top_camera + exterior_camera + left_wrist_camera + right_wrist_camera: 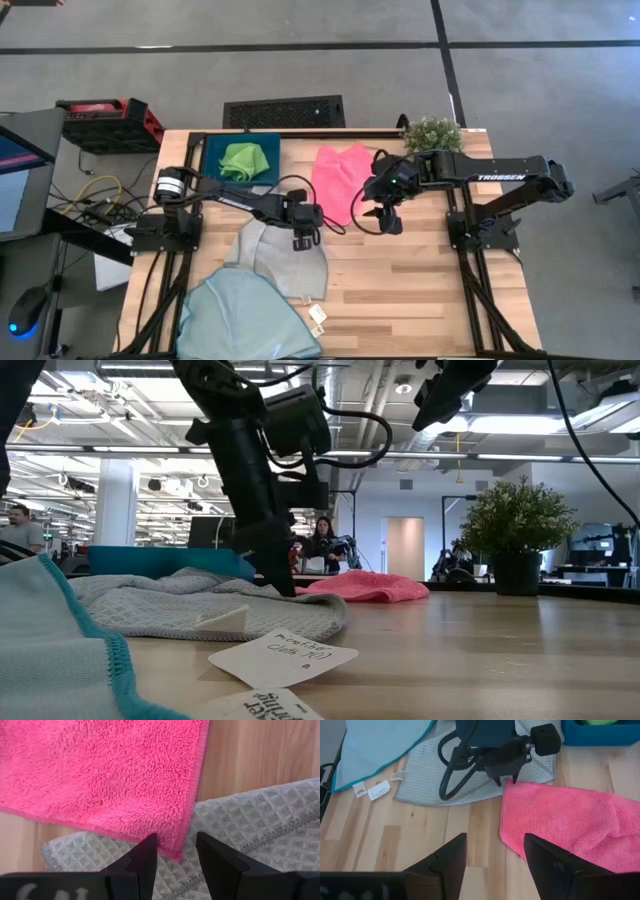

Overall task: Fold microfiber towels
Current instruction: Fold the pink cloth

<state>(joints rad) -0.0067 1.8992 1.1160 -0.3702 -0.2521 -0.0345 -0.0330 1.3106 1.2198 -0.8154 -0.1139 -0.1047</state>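
Note:
The pink towel [340, 172] lies flat at the table's middle far side. Its near left corner [175, 851] rests on the pale grey towel [285, 262], which is spread toward the near left. My left gripper [302, 243] is open and points down, with one finger on either side of that pink corner [508, 781]. My right gripper [385, 222] hangs open above the pink towel's right side and holds nothing. A light blue towel [235, 320] lies at the near left edge. A green towel [243, 160] sits bunched in the teal tray [210, 155]. My left gripper's fingertips [150, 847] come down from above on either side of the pink towel's corner, low over the grey towel. I cannot tell whether they touch either cloth.
A potted plant [432, 132] stands at the far edge, behind the right arm. Two loose paper tags [318, 318] lie near the grey towel's near corner. Bare wood stretches across the near right of the table [430, 290].

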